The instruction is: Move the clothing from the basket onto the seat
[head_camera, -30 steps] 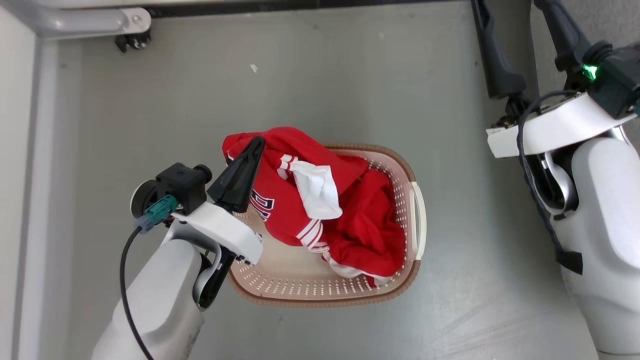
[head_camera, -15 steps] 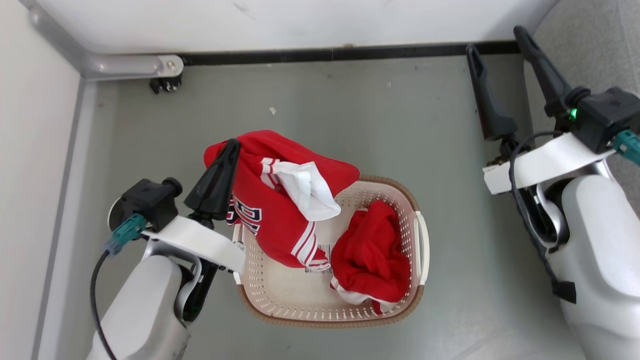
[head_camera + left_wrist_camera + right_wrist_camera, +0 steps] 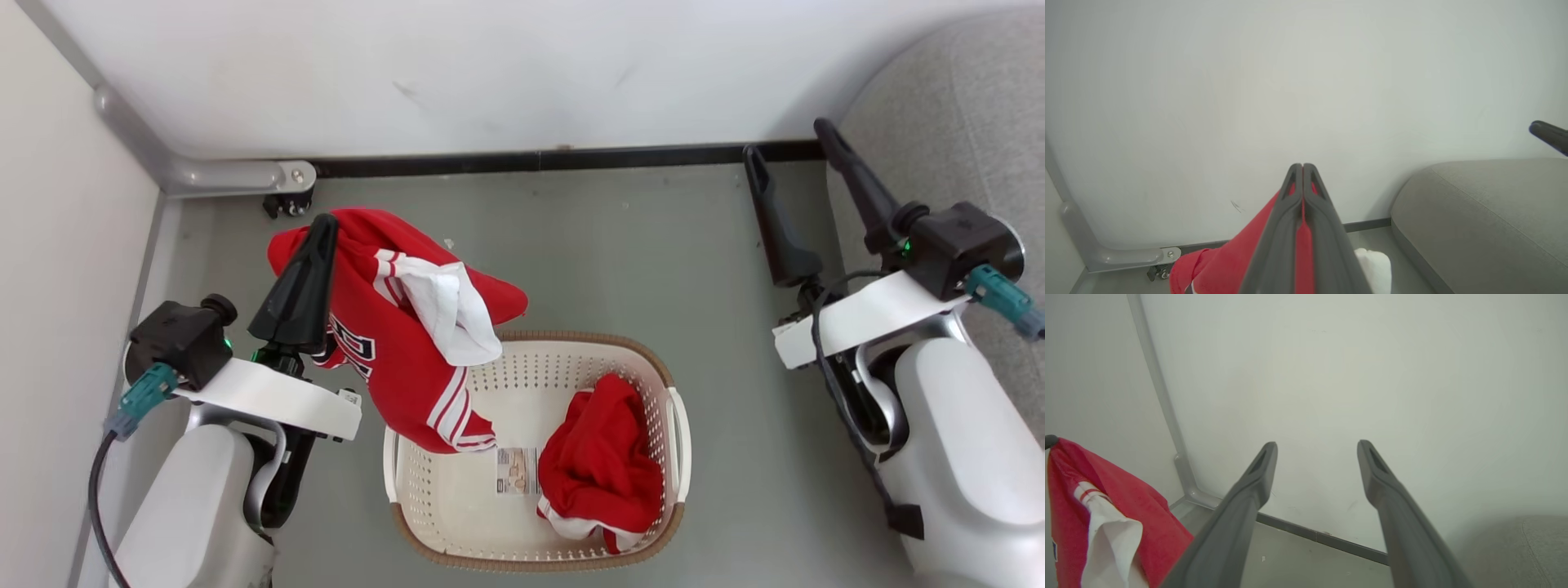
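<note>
Clothing, striped garment (image 3: 392, 343): hangs higher than a half-second back, hem just above basket (image 3: 682, 441) left side | plain red garment (image 3: 604, 457): lies unmoved in basket's right side | left jaws: pinched together on striped garment, raised, aimed at wall (image 3: 490, 73) | right jaws: spread wide, empty, beside seat (image 3: 939, 122)

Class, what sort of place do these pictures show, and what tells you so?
Likely a corner of a home-style room: a laundry basket of red clothing on a grey floor, a grey sofa, white walls.
</note>
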Motion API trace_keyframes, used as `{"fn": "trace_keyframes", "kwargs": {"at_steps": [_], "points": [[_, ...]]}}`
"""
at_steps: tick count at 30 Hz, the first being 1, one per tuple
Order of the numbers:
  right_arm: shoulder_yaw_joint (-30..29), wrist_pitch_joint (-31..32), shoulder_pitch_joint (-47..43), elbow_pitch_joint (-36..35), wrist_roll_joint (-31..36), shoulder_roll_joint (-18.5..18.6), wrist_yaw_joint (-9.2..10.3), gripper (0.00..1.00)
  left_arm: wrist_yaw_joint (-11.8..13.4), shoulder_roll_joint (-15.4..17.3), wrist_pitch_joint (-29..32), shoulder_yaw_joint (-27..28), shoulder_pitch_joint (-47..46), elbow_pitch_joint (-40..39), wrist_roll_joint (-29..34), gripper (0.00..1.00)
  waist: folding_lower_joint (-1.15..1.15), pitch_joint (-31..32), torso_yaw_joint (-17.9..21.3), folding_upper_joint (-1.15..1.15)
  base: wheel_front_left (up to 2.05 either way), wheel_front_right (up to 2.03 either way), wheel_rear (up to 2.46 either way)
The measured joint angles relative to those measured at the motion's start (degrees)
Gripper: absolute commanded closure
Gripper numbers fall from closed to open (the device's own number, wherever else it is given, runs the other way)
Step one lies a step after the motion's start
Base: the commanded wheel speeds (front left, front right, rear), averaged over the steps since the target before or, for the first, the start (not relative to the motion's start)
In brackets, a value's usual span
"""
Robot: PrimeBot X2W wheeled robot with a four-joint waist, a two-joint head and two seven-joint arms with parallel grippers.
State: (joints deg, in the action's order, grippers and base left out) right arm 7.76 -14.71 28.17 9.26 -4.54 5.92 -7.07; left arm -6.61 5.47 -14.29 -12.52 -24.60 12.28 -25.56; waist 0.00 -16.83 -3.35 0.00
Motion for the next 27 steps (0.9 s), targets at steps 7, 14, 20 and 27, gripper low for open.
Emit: {"fn": "trace_keyframes", "kwargs": {"at_steps": [7, 14, 20, 27], "points": [[0.7, 0.0, -2.3, 0.6, -0.3, -0.3, 0.0, 0.0, 0.2, 0.5, 0.0, 1.6, 0.6, -3.1, 1.2, 1.0, 0.0, 2.8, 0.4, 0.0, 0.0, 0.0, 0.0], [1.6, 0.0, -4.4, 1.1, -0.6, -0.4, 0.0, 0.0, 0.3, 1.6, -0.1, 2.7, 0.6, -5.6, 1.8, 1.0, 0.0, 5.4, 0.8, 0.0, 0.0, 0.0, 0.0], [2.8, 0.0, -6.7, 2.0, -1.0, -0.6, 0.0, 0.0, 0.4, 2.5, -0.2, 2.8, 0.6, -7.2, 3.4, 1.0, 0.0, 7.3, 1.3, 0.0, 0.0, 0.0, 0.0], [3.3, 0.0, -7.5, 2.2, -1.4, -0.7, 0.0, 0.0, 1.0, 3.5, -0.2, 2.8, 0.6, -10.1, 4.8, 1.0, 0.0, 9.0, 1.8, 0.0, 0.0, 0.0, 0.0]]}}
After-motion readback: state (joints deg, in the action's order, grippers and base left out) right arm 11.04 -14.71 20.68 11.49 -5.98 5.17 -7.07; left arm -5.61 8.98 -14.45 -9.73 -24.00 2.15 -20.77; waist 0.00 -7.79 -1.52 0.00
